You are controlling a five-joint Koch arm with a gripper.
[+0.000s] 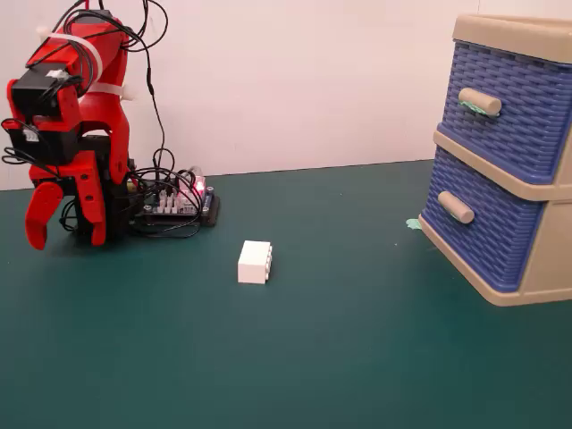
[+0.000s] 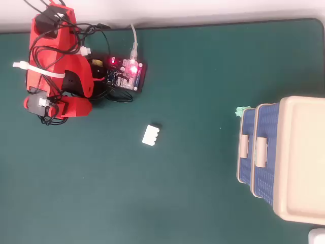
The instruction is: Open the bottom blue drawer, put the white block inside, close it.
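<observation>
Drawer [image 1: 487, 228] first: we see it shut at the bottom of the cabinet [image 1: 545, 259], far right in the fixed view, well apart from the gripper [image 1: 45, 219] folded at far left. Its jaws are part open. Block [image 1: 255, 262] lies between, alone on green mat [image 1: 313, 357].

At the left of the fixed view the arm [image 1: 76, 116] is bright red with black motor blocks, black cables and white ties; beside it a dark circuit board [image 2: 127, 75] glows red and pink. The table [image 1: 313, 357] is dark green, the wall [image 1: 313, 80] behind off-white. Near centre lies the white block [image 1: 255, 262]. At right, the cabinet [image 1: 545, 268] frame is beige; the bottom blue drawer [image 1: 478, 223] is basket-weave blue with a beige handle, as is the upper drawer [image 1: 514, 107], whose handle bears a green mark
</observation>
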